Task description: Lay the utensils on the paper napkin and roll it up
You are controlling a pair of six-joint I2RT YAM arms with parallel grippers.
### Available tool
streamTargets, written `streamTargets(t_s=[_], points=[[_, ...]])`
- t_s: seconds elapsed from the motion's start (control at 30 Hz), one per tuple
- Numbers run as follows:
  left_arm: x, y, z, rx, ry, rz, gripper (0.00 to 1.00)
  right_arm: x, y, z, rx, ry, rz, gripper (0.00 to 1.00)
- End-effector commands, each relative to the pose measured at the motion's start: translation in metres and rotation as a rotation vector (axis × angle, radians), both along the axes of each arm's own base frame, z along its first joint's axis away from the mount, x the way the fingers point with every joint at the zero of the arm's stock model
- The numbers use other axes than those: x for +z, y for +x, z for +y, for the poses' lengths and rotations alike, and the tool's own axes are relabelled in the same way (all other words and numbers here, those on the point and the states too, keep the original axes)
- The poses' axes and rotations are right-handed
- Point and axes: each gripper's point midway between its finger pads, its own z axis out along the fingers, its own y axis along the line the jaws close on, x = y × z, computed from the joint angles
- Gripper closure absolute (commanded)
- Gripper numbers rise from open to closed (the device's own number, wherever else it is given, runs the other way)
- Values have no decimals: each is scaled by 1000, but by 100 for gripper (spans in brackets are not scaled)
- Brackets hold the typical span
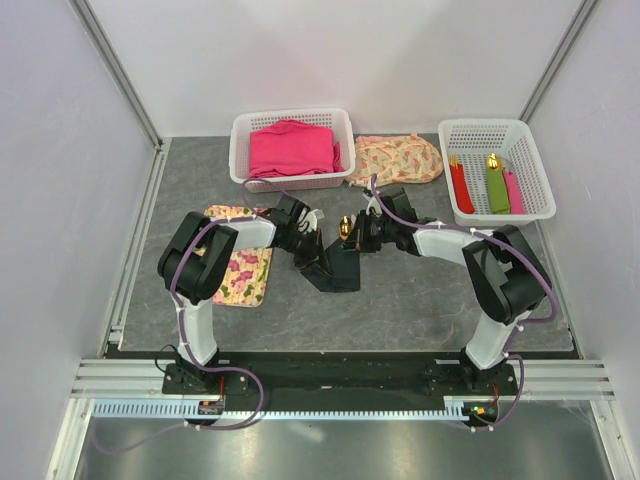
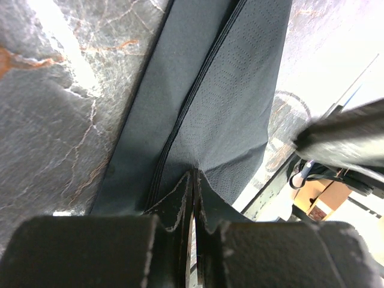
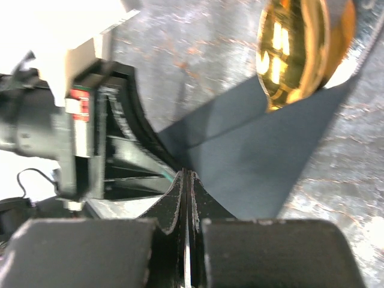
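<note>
Napkin (image 1: 335,268) sits mid-way across the bench (image 1: 420,300), folded around a utensil (image 3: 297,51) whose gold head pokes out. The left tool (image 2: 193,180) is at the napkin and the right tool (image 3: 186,177) is above it, jaws nearly closed. Uneven pulling could tear the thin paper or let the utensil slide out.

You see your right gripper (image 3: 187,180) at six o'clock, jaws pressed together above the black paper napkin (image 3: 252,162), gold utensil head (image 3: 297,51) at one o'clock, left arm (image 3: 66,120) at nine o'clock
</note>
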Motion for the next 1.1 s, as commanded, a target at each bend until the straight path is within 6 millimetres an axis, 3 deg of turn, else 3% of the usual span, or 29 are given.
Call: streamTargets(t_s=[0.0, 0.2, 0.27, 0.3, 0.53, 0.67, 0.73, 0.83, 1.07], points=[[-9, 6, 5, -28, 48, -51, 92, -20, -1, -7, 11, -67, -1, 100], [-4, 14, 4, -31, 43, -81, 91, -51, -11, -13, 17, -108, 55, 100], [8, 24, 0, -21, -4, -137, 90, -62, -14, -15, 15, -120, 80, 100], [12, 19, 0, -7, -43, -115, 87, -64, -14, -16, 13, -125, 83, 100], [80, 23, -17, -9, -245, -234, 77, -74, -17, -17, -13, -130, 127, 100], [96, 15, -29, -12, -283, -218, 74, -81, -22, -19, -31, -128, 167, 100], [95, 7, -38, -21, -298, -205, 73, -81, -23, -18, -36, -123, 180, 100], [79, -3, -42, 3, -274, -151, 73, -82, -24, -17, -40, -117, 190, 100], [19, -9, -24, 78, -141, -42, 82, -77, -25, -16, -39, -104, 190, 100]])
